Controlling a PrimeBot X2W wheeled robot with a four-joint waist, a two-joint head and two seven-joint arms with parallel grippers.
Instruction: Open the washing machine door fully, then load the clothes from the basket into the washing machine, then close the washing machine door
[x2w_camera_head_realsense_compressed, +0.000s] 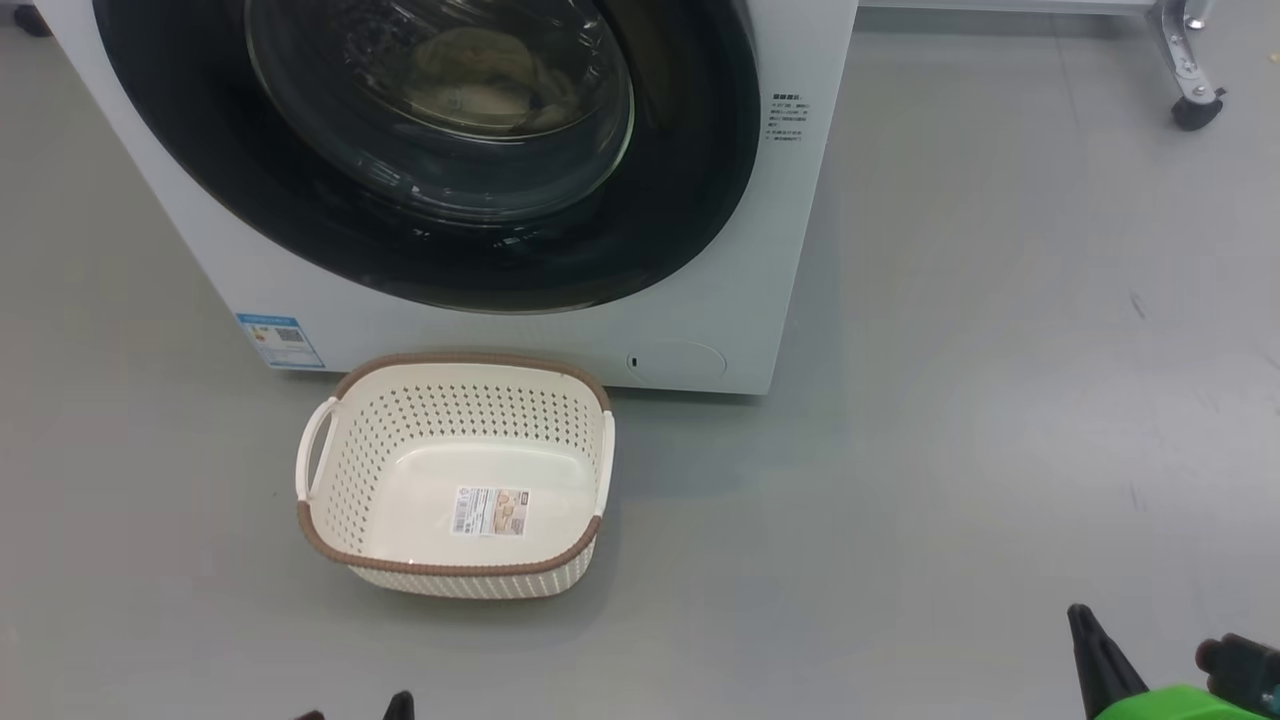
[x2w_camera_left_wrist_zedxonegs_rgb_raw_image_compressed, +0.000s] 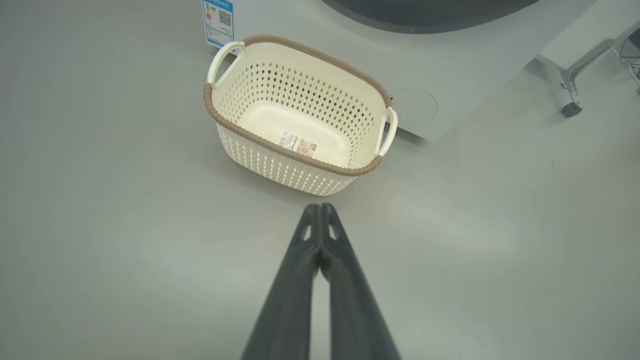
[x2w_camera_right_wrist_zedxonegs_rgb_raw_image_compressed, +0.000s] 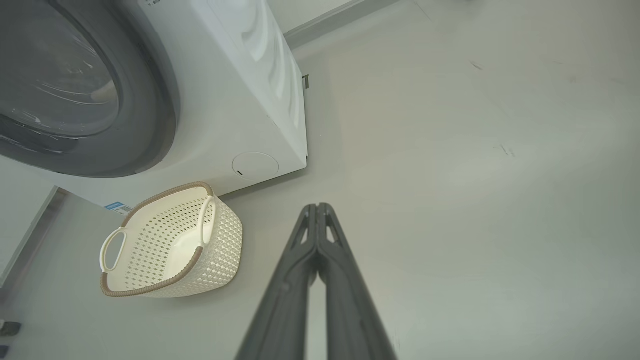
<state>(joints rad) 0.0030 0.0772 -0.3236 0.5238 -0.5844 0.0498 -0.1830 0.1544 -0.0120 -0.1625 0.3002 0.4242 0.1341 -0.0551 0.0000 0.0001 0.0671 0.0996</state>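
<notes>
The washing machine (x2w_camera_head_realsense_compressed: 700, 330) stands white and boxy at the top of the head view. The washing machine door (x2w_camera_head_realsense_compressed: 680, 200), with its wide black rim, sits flush against the front. Behind its glass bowl lie the pale clothes (x2w_camera_head_realsense_compressed: 480, 75). The cream basket (x2w_camera_head_realsense_compressed: 455, 365) rests on the floor in front of the machine, with just a label sticker on its floor. My left gripper (x2w_camera_left_wrist_zedxonegs_rgb_raw_image_compressed: 320, 206) is shut on nothing, a short way before the basket (x2w_camera_left_wrist_zedxonegs_rgb_raw_image_compressed: 235, 127). My right gripper (x2w_camera_right_wrist_zedxonegs_rgb_raw_image_compressed: 318, 206) is also shut and holds nothing, to the right of the basket (x2w_camera_right_wrist_zedxonegs_rgb_raw_image_compressed: 150, 287).
A metal frame leg with a castor (x2w_camera_head_realsense_compressed: 1190, 100) stands on the grey floor at the far right. A blue sticker (x2w_camera_head_realsense_compressed: 280, 340) and a round service flap (x2w_camera_head_realsense_compressed: 680, 360) mark the machine's lower front.
</notes>
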